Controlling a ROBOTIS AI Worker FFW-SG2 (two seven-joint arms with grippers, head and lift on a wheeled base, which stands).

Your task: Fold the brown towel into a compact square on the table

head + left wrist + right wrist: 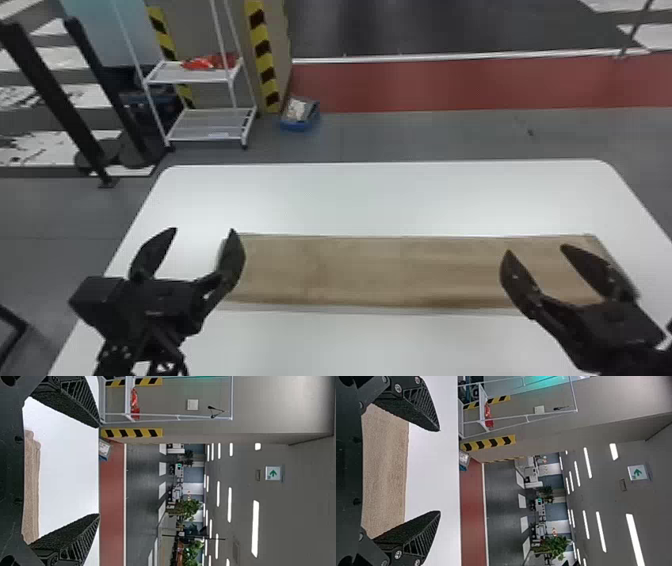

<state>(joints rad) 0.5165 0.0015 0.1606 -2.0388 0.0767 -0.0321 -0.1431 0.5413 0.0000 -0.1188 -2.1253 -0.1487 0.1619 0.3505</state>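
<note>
Here, we find the brown towel lying as a long strip across the white table, running left to right. We note the left gripper near the strip's left end, fingers spread wide, grip empty. Toward its right end we log the right gripper, also wide apart, holding nothing.

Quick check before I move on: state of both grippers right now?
Left gripper: open, holding nothing, near the left end of the brown towel.
Right gripper: open, holding nothing, near the towel's right end.
</note>
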